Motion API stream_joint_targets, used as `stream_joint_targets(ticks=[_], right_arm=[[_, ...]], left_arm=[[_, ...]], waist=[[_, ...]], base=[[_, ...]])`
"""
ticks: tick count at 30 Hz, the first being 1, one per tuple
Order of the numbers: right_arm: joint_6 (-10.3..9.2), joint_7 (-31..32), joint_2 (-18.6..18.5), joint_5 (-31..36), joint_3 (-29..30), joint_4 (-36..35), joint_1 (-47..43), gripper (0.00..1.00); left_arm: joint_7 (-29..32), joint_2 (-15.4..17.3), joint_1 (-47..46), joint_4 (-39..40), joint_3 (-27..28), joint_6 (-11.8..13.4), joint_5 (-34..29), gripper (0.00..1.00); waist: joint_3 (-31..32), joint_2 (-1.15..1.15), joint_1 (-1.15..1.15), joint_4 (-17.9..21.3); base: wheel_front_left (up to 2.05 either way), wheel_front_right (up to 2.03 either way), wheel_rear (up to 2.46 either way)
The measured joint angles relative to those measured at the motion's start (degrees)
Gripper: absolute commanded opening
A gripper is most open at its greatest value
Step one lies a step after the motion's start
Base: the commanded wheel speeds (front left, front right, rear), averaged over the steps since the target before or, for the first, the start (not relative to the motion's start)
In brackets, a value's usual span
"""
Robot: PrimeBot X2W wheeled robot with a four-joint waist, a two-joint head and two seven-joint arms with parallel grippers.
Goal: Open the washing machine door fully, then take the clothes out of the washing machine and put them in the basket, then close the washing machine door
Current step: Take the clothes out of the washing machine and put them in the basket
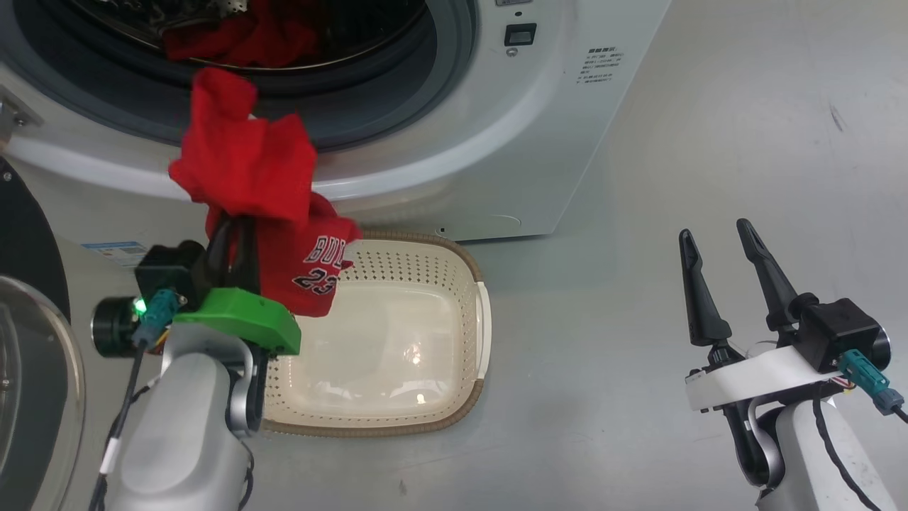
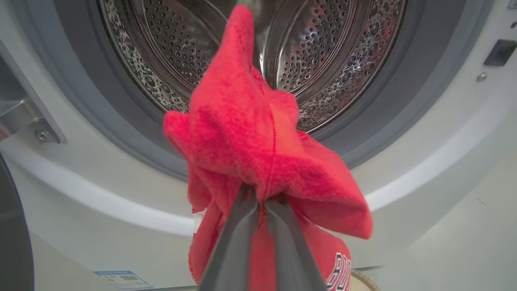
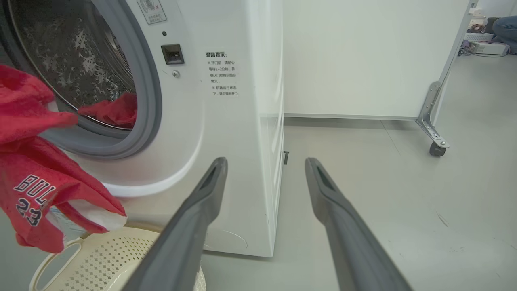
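Note:
The washing machine [image 1: 454, 156] stands with its round opening bare. The washing machine door [image 1: 25, 248] is swung open at the left edge, its glass bowl low in the head view. The clothes, a red jersey [image 1: 248, 163], hang from my left gripper down over the basket's [image 1: 425, 341] near-left corner. Other red cloth still lies inside the drum [image 3: 113, 111]. My left gripper [image 2: 261, 198] is shut on the jersey in front of the opening. My right gripper [image 1: 713, 229] hovers open over the floor to the right of the machine, holding nothing.
The cream basket [image 3: 113, 258] sits on the grey floor against the machine's front. A white partition on a castor [image 3: 438, 147] stands behind the machine to the right. A blue label [image 1: 117, 250] marks the lower front.

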State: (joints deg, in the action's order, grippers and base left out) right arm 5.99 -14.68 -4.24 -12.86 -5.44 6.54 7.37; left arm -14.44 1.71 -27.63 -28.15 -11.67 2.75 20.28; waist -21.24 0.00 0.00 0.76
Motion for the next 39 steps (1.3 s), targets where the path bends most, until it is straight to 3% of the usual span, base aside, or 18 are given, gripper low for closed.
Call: stream_joint_targets(ticks=[11,34,35,36,37,39], right_arm=[[0.43,0.0,0.14,0.0,-1.82,-0.68,-0.27,1.0],[0.66,0.0,0.53,-0.21,-4.24,-1.0,1.74,1.0],[0.67,0.0,0.53,-0.23,-4.25,-0.96,1.82,1.0],[0.67,0.0,0.53,-0.3,-4.25,-0.91,1.87,1.0],[0.67,0.0,0.53,-0.3,-4.25,-0.86,1.87,1.0],[0.67,0.0,0.54,-0.45,-4.01,-0.86,1.87,1.0]], left_arm=[[0.01,0.07,7.97,-3.9,-3.63,0.05,1.29,0.0],[6.11,0.08,2.87,-19.53,-7.77,-0.02,5.04,0.0],[6.41,0.08,2.6,-20.14,-7.82,-0.02,5.56,0.32],[6.67,0.08,2.35,-20.71,-7.84,-0.02,6.02,0.79],[6.79,0.08,2.13,-21.23,-7.87,-0.02,6.28,1.0],[6.82,0.05,1.52,-21.97,-8.33,-0.01,6.37,1.0]], waist=[[-0.39,0.0,0.0,0.7],[-4.04,0.0,0.0,4.71],[-4.07,0.0,0.0,4.93],[-4.08,0.0,0.0,5.14],[-4.09,0.0,0.0,5.35],[-4.13,0.0,0.0,5.63]], base=[[0.0,0.0,0.0],[0.0,0.0,0.0],[0.0,0.0,0.0],[0.0,0.0,0.0],[0.0,0.0,0.0],[0.0,0.0,0.0]])
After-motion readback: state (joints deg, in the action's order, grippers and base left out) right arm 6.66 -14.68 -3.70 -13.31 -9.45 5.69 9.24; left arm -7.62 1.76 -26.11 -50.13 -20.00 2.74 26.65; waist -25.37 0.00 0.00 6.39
